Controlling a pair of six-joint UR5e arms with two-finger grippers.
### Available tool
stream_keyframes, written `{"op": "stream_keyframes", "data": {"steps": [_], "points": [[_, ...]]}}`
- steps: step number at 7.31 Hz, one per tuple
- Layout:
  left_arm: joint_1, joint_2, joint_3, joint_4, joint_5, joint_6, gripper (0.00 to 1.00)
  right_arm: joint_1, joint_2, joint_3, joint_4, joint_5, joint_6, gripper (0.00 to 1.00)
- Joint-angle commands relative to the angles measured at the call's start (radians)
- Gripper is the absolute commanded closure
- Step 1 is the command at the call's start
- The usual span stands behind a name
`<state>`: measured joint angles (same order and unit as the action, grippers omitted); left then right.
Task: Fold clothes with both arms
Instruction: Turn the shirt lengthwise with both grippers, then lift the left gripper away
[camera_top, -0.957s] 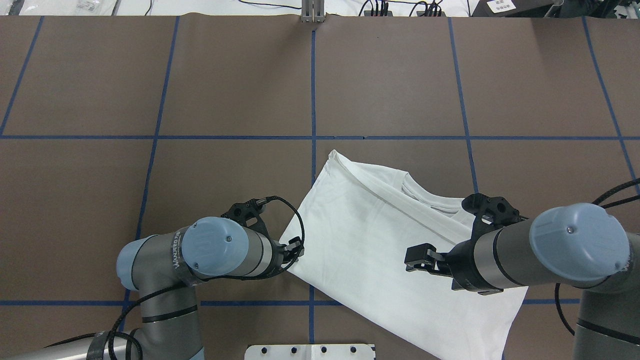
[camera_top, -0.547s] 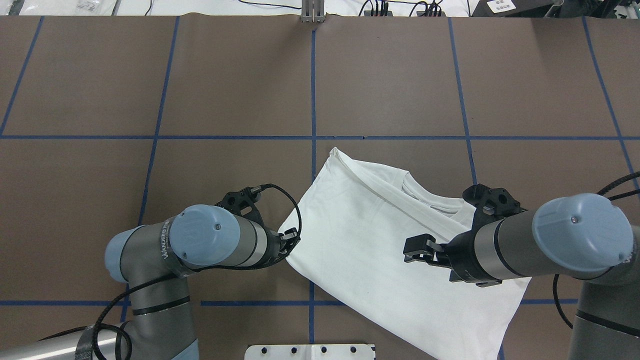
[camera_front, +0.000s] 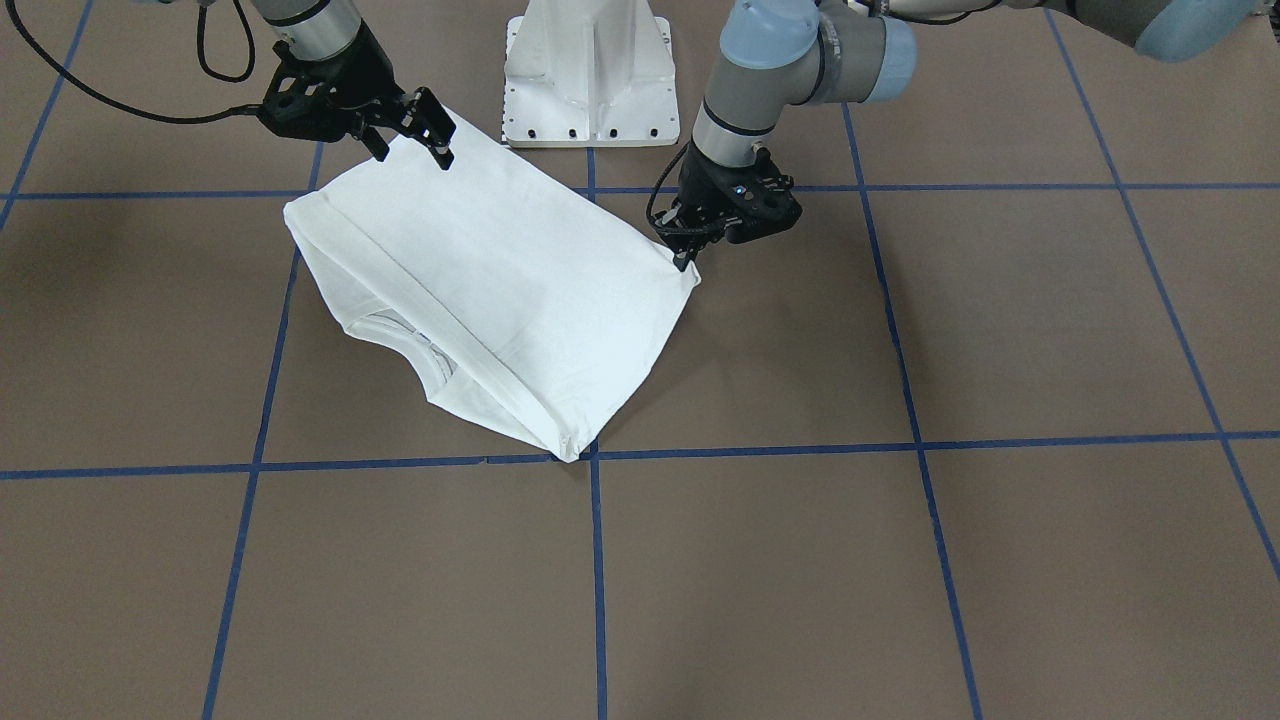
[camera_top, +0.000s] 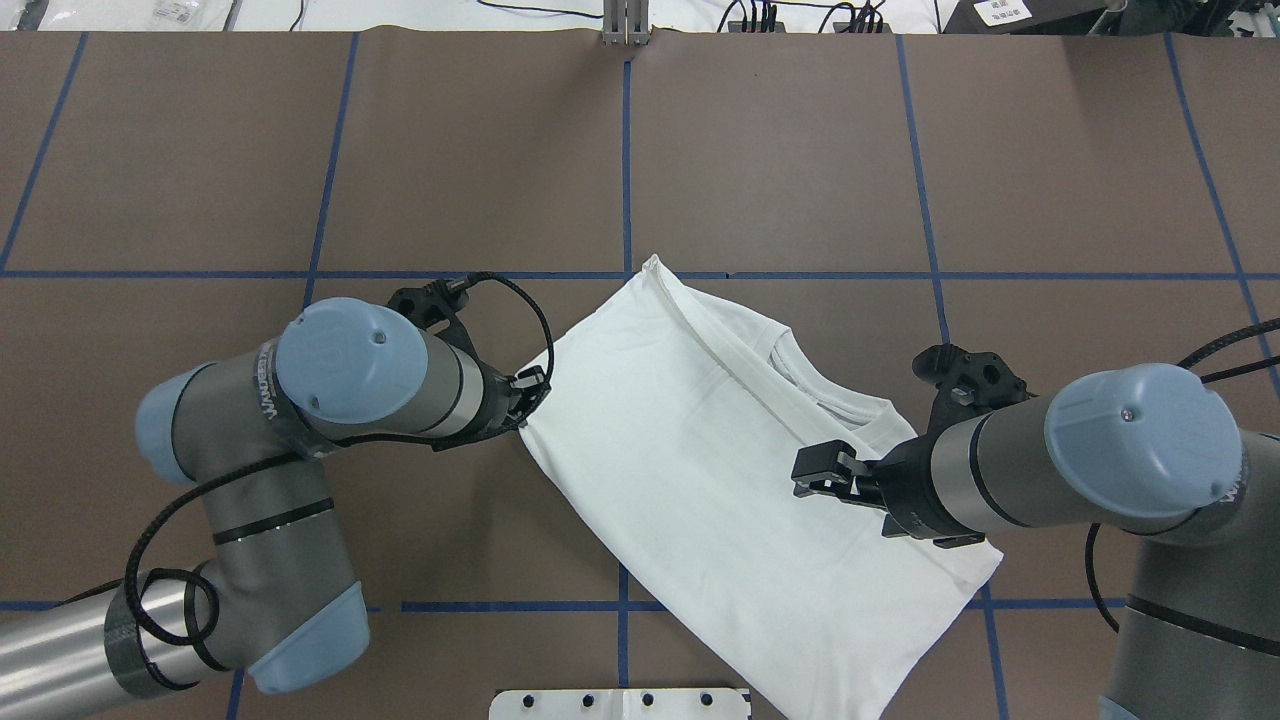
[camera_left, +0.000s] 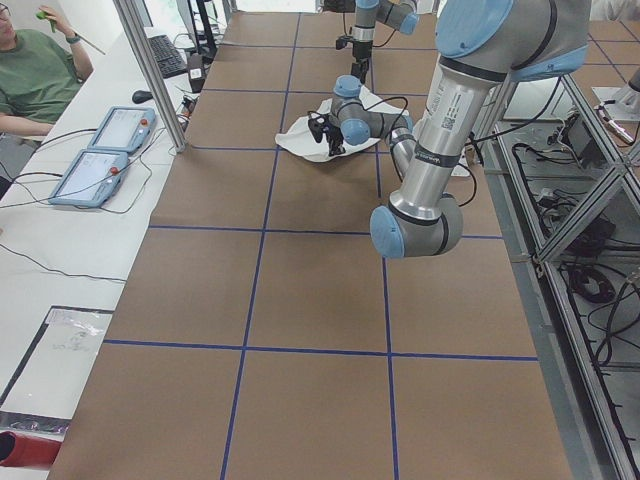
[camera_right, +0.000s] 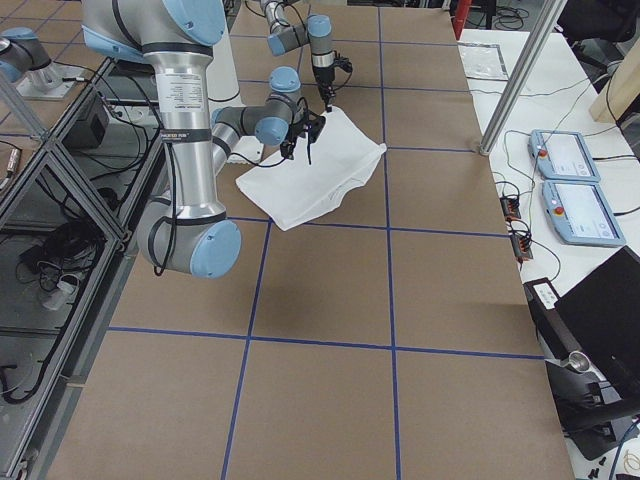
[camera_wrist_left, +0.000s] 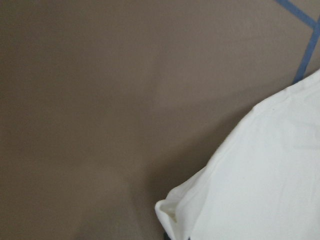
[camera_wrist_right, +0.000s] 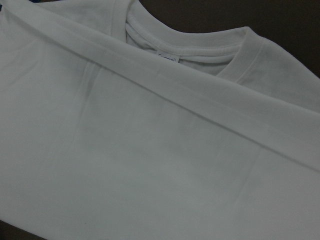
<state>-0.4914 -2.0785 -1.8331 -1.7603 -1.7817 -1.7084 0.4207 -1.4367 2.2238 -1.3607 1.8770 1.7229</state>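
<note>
From my remote desk, nearest the robot's white base plate (camera_top: 620, 703): a white shirt (camera_top: 700, 470) lies folded lengthwise on the brown tabletop (camera_top: 800, 150), plain side up and slanted across the blue tape lines (camera_top: 626, 180). One end of it reaches almost to the plate.

Midway out, the right pincer (camera_front: 414, 148) hangs above the shirt's right edge. Its jaws are spread wide and it holds nothing. Opposite it, the left pincer (camera_front: 685, 258) is closed tight on the shirt's left corner, raised a little above the tabletop.

Further out, the collar (camera_top: 830, 395) peeks from under the folded-over panel, and the far corner touches a tape crossing.

The risk I see is that only one corner is held. If the left arm pulls while the right has no hold, the cloth could swing round, drag crooked and spill its fold. The pinch is small, so the corner may slip free, or only the top layer may lift.
</note>
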Motion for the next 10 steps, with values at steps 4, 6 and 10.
{"op": "stream_keyframes", "data": {"steps": [4, 6, 10], "points": [[-0.26, -0.281, 0.621, -0.351, 0.001, 0.246, 1.0, 0.023, 0.051, -0.006, 0.002, -0.039, -0.002, 0.0], [-0.28, -0.385, 0.802, -0.511, 0.021, 0.256, 1.0, 0.036, 0.052, -0.006, 0.002, -0.049, -0.022, 0.0], [-0.295, -0.413, 0.911, -0.613, 0.064, 0.384, 0.01, 0.052, 0.056, -0.045, 0.002, -0.064, -0.032, 0.0]]}}
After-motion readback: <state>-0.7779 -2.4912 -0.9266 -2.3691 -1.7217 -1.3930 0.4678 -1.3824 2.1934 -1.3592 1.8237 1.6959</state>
